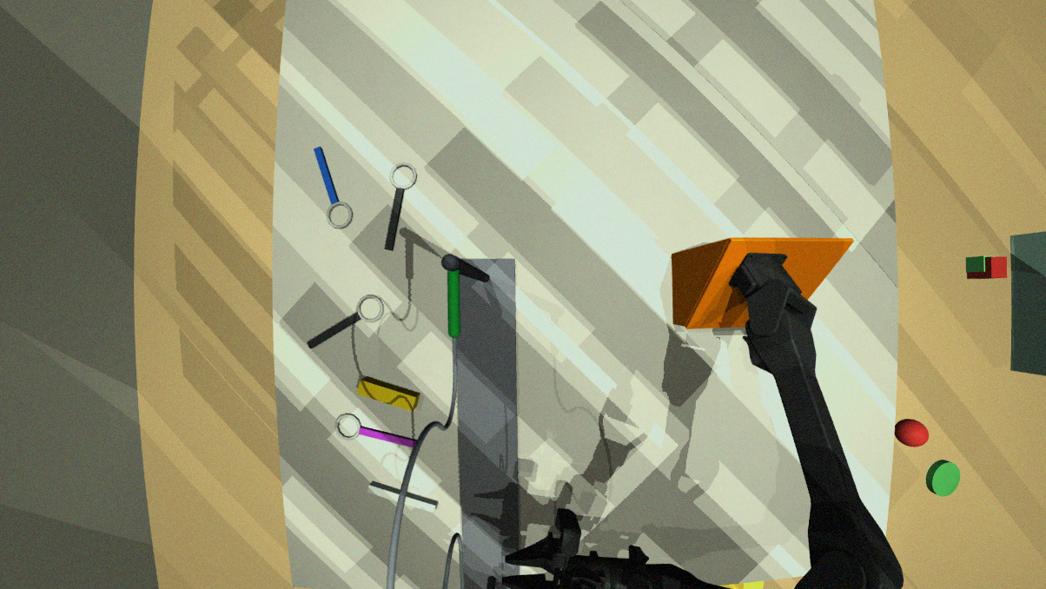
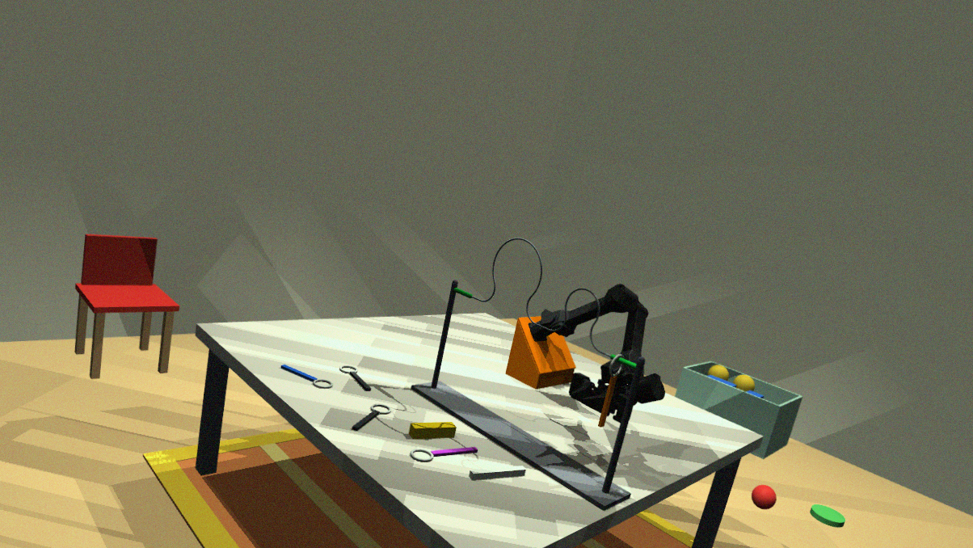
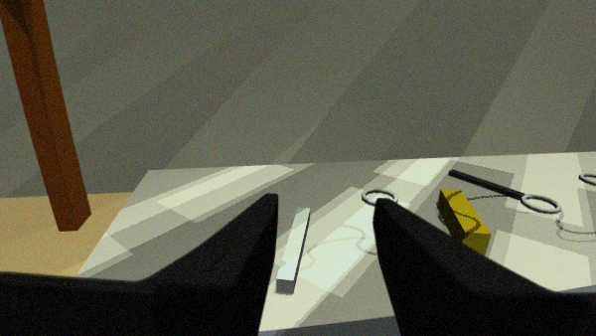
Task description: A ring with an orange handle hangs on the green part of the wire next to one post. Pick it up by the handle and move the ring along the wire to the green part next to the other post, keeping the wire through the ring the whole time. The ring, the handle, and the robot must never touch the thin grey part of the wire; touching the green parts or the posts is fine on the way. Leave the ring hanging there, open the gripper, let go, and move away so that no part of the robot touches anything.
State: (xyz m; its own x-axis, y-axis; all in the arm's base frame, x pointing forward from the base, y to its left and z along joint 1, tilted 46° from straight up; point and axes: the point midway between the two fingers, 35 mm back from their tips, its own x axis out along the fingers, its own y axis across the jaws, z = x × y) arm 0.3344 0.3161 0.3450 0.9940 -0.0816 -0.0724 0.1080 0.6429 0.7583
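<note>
While the gripper (image 1: 506, 570) (image 2: 597, 401) (image 3: 326, 208) stands partly open around nothing, the orange handle (image 2: 606, 404) (image 3: 50, 124) hangs lengthwise downward, left of both fingers in the wrist view.

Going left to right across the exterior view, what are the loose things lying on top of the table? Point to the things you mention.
Blue-handled ring (image 1: 327, 180) (image 2: 303, 375), two black-handled rings, yellow block (image 1: 387, 393) (image 2: 432, 430) (image 3: 465, 216), purple-handled ring, pale grey bar (image 1: 407, 497) (image 2: 497, 474) (image 3: 294, 251).

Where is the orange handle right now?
In the exterior view the orange handle hangs near the right-hand post, below its ring on the green wire section; the wrist view shows it at far left, outside the hand's fingers.
</note>
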